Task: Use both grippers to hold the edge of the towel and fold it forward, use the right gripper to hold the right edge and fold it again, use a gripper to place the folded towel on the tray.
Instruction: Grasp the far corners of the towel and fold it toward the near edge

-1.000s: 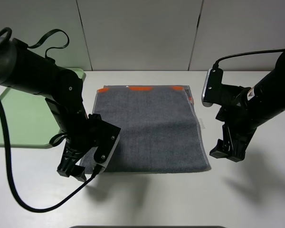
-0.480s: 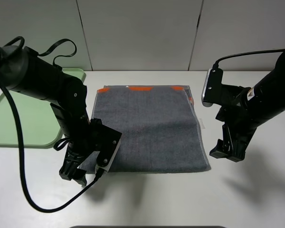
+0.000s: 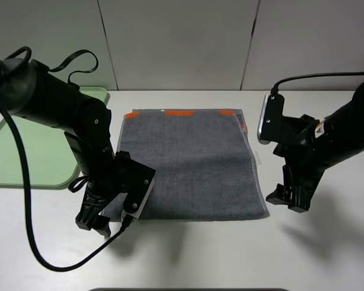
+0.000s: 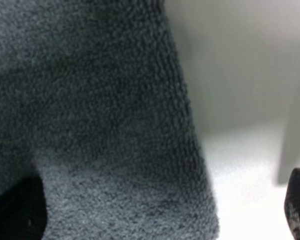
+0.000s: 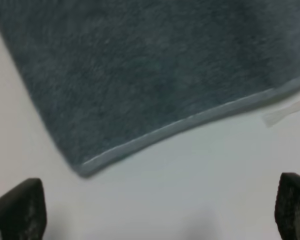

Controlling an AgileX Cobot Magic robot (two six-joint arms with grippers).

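The dark grey towel (image 3: 188, 163) lies flat on the white table, its orange stripes along the far edge. My left gripper (image 3: 94, 219) is low at the towel's near left corner. In the left wrist view the left gripper (image 4: 155, 215) is open, one fingertip (image 4: 15, 210) over the cloth (image 4: 100, 110) and the other off it. My right gripper (image 3: 287, 199) hangs just right of the near right corner. In the right wrist view the right gripper (image 5: 155, 215) is open over bare table, the towel corner (image 5: 85, 167) just ahead. The pale green tray (image 3: 24, 151) sits far left.
A small white label (image 3: 259, 161) sticks out from the towel's right edge. The left arm's black cable (image 3: 30, 242) loops over the table in front of the tray. A grey panelled wall stands behind the table.
The left arm has stayed at the near left corner. The right gripper has dropped slightly toward the near right corner. The towel has not moved.
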